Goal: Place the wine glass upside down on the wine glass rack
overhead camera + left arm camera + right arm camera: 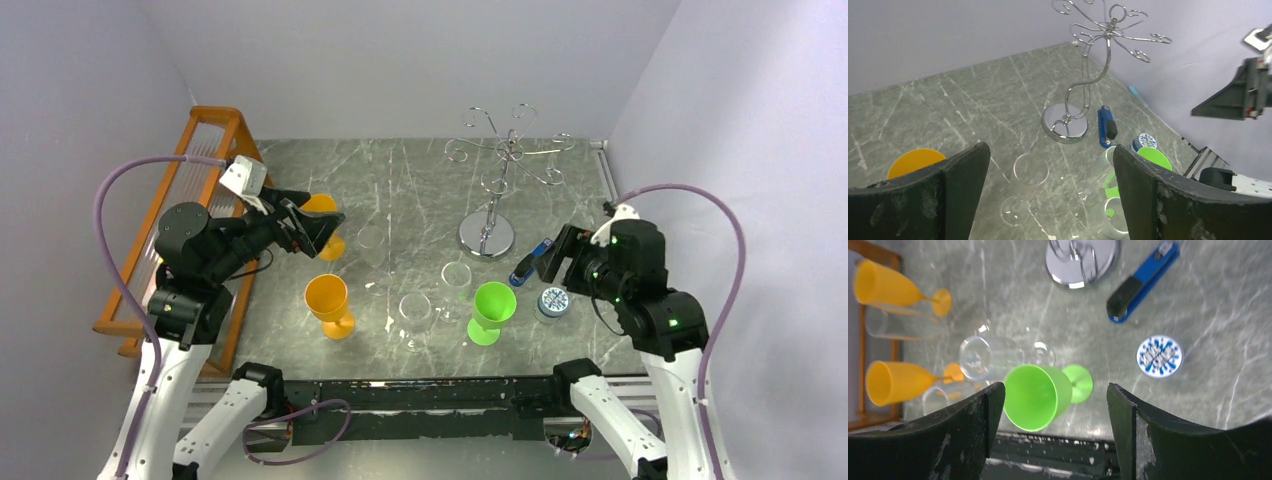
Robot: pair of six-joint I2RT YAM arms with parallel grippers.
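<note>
The chrome wine glass rack point(487, 237) stands at the back right of the table with its curled arms empty; it also shows in the left wrist view point(1065, 122) and its base in the right wrist view point(1081, 260). Three clear wine glasses point(372, 243) point(457, 277) point(415, 312) stand upright mid-table, beside two orange ones point(328, 300) and a green one point(493, 308). My left gripper point(318, 232) is open and empty above the far orange glass, with a clear glass point(1030, 171) below it. My right gripper point(548, 262) is open and empty, with the green glass point(1035, 395) below it.
An orange wooden slatted rack point(205, 130) runs along the left edge. A blue stapler point(527, 266) and a round blue-patterned tin point(553, 301) lie right of the chrome base. Walls close in at the left, back and right.
</note>
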